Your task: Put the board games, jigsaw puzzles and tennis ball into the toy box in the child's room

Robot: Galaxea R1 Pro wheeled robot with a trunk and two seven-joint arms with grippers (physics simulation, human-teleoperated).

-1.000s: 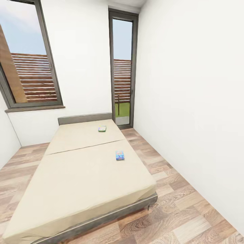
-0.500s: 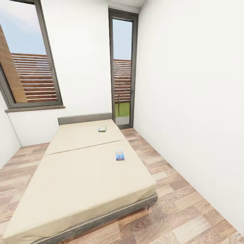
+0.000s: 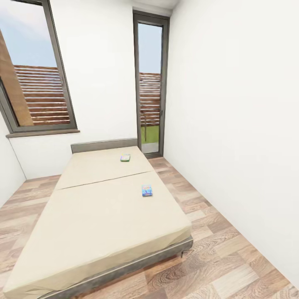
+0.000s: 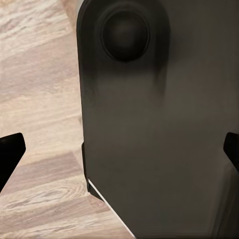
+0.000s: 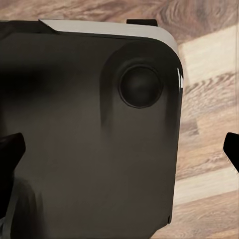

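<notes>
In the head view a large low bed (image 3: 95, 220) with a beige mattress reaches from the near floor to the far wall. Two board games lie on it: a mostly blue box (image 3: 147, 190) near the bed's right edge and a green-white box (image 3: 125, 158) further back near the headboard (image 3: 104, 145). In the wrist views my left gripper (image 4: 119, 152) and right gripper (image 5: 119, 149) are open, fingertips wide apart, over a dark robot body part and wood floor. The table, toy box, jigsaw puzzles and tennis ball are out of view.
A strip of wood-plank floor (image 3: 216, 249) runs between the bed's right side and the white wall (image 3: 241, 124). A tall dark-framed glass door (image 3: 150, 87) stands at the far end, and a wide window (image 3: 35, 74) at the back left.
</notes>
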